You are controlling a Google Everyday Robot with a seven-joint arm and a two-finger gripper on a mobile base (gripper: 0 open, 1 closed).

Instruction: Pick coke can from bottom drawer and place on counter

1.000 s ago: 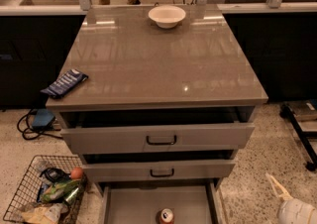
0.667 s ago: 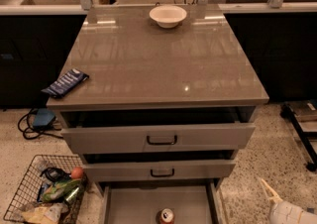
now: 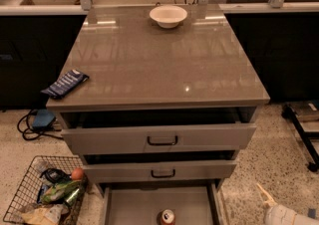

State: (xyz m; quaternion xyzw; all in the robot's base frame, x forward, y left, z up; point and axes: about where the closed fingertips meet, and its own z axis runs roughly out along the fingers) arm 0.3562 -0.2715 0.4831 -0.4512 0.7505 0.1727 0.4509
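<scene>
The coke can (image 3: 167, 216), red with a silver top, stands upright on the floor of the open bottom drawer (image 3: 130, 206), near its front middle at the picture's lower edge. The counter (image 3: 159, 64) is the glossy grey-brown cabinet top above the drawers. My gripper (image 3: 264, 197) is white and pale and enters at the lower right corner, low over the speckled floor. It is to the right of the drawer, apart from the can, and holds nothing that I can see.
A white bowl (image 3: 168, 16) sits at the counter's far edge and a blue packet (image 3: 65, 83) at its left front corner. Two upper drawer fronts (image 3: 162, 141) stand slightly open. A wire basket (image 3: 45, 196) with an orange ball (image 3: 77, 173) is lower left. Black stand legs (image 3: 304, 134) are right.
My gripper has sunk lower and a little leftward in the bottom right corner. The can, drawers and counter items have not moved.
</scene>
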